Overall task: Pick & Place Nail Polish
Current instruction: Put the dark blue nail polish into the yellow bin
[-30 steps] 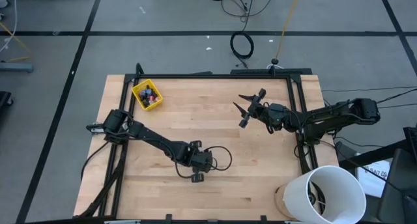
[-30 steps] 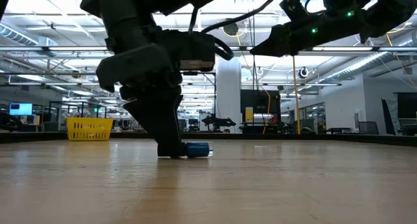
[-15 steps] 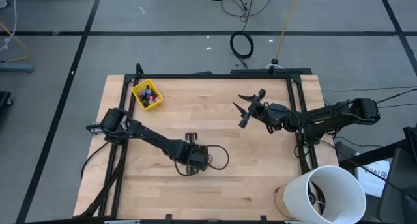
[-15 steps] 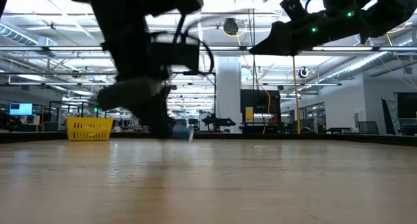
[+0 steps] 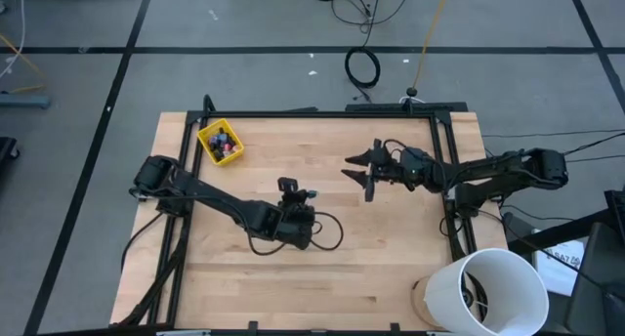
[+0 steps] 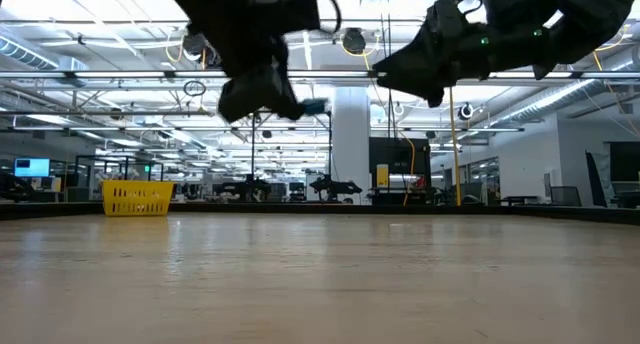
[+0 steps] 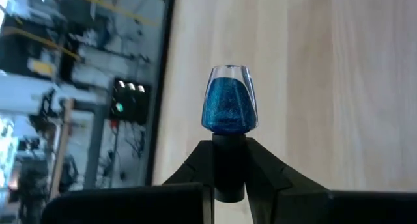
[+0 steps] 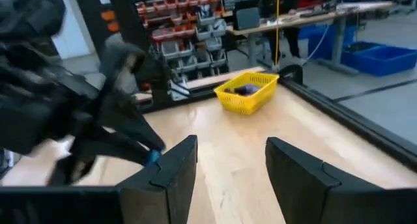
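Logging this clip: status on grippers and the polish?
Left gripper shut on blue nail polish bottle, lifted off table. Right gripper open, hovering mid-table. Yellow bin at far left corner, path unobstructed.

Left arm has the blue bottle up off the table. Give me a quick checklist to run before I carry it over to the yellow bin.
1. Grip: ok. The left gripper has its jaws shut on the dark cap of the blue nail polish bottle.
2. Lift: ok. In the low view the bottle hangs well above the table.
3. Bin position: ok. The yellow bin sits at the table's far left corner, upright.
4. Room in the bin: cannot tell. It already holds several bottles.
5. Other arm: ok. The right gripper, jaws open, hovers apart on the right side, off the path to the bin.
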